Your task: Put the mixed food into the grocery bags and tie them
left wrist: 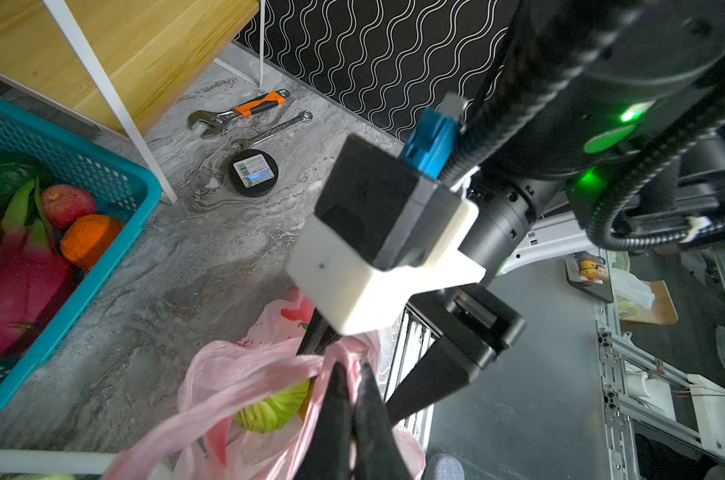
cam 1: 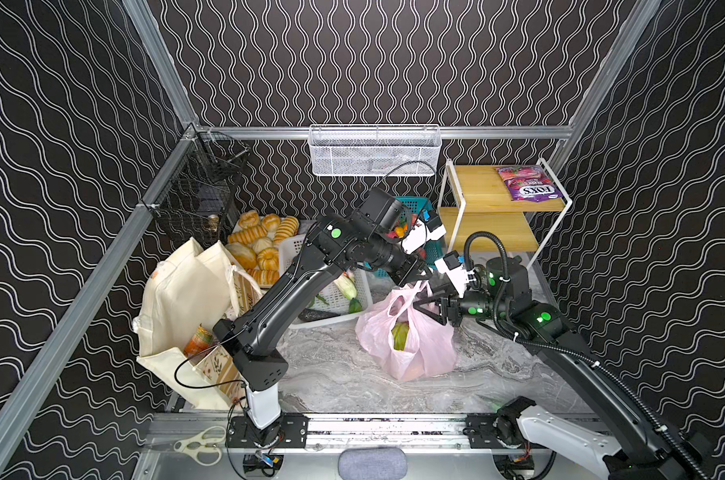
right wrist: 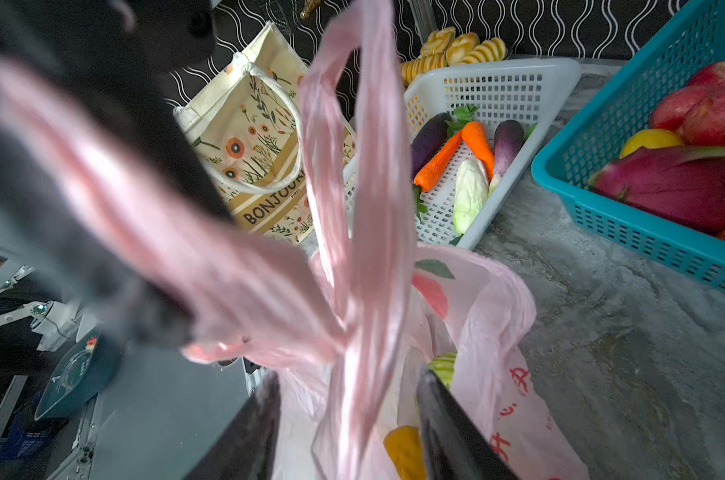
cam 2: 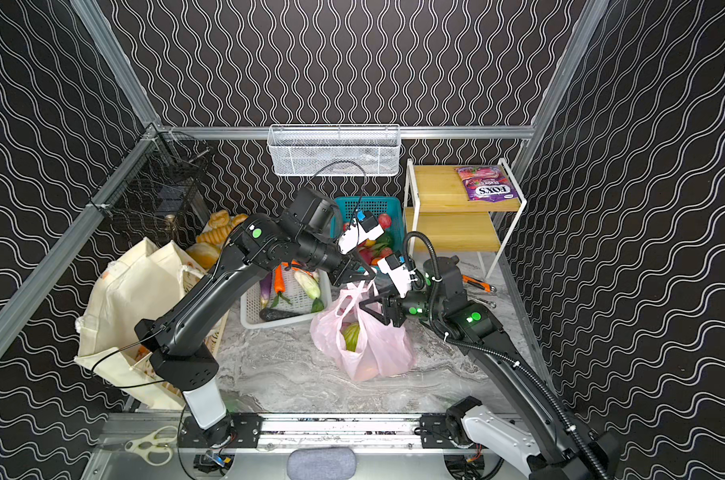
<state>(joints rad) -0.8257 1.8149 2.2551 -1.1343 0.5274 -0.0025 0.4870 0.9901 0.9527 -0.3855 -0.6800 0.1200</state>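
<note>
We've L gripper [left wrist: 352, 368] clamped on pink plastic bag [cam 1: 429, 353] handle [left wrist: 244, 368]; R gripper [right wrist: 348, 415] jaws apart astride loop [right wrist: 383, 166] — ungripped, tie may slacken.

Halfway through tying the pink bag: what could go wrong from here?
1. The right gripper is open around a handle strand, not clamped; the strand could slip free.
2. The left gripper pinches the pink bag by a handle; pulling may tip it and spill the cabbage.
3. The grippers crowd together and might collide.
</note>
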